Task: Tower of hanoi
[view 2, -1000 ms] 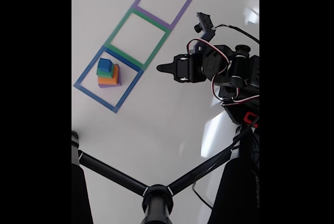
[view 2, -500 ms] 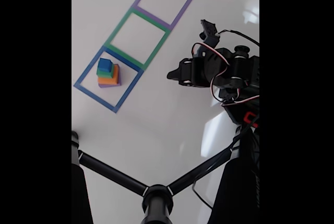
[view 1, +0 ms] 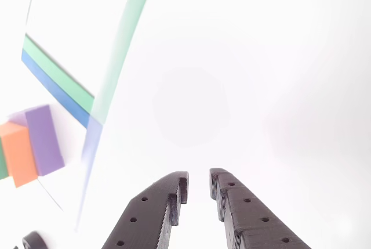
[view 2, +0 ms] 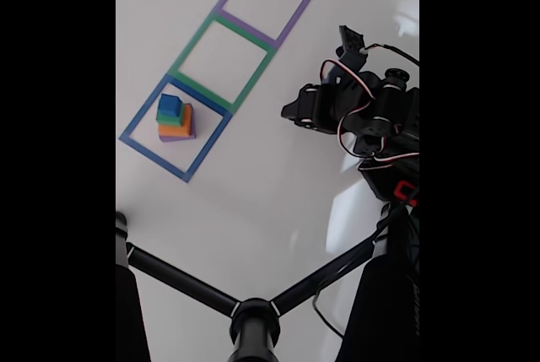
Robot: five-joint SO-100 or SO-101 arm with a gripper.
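Note:
A stack of blocks (view 2: 175, 119) stands inside the blue tape square (view 2: 152, 159) in the fixed view: blue on top, then green, orange and purple at the bottom. My gripper (view 2: 287, 111) hovers well to the right of the stack, apart from it. In the other view the gripper (view 1: 197, 180) enters from the bottom edge, its dark fingers almost together with a thin slit and nothing between them. The purple block (view 1: 43, 139) and orange block (view 1: 17, 153) show at the left edge there.
A green tape square (view 2: 191, 43) and a purple tape square (view 2: 295, 18) continue the row beyond the blue one, both without blocks. The arm's body (view 2: 380, 117) fills the right side. A black stand with two rods (view 2: 253, 320) crosses the foreground.
The gripper has drawn back to the right, away from the stack, and the wrist has tilted up. The blocks have not moved.

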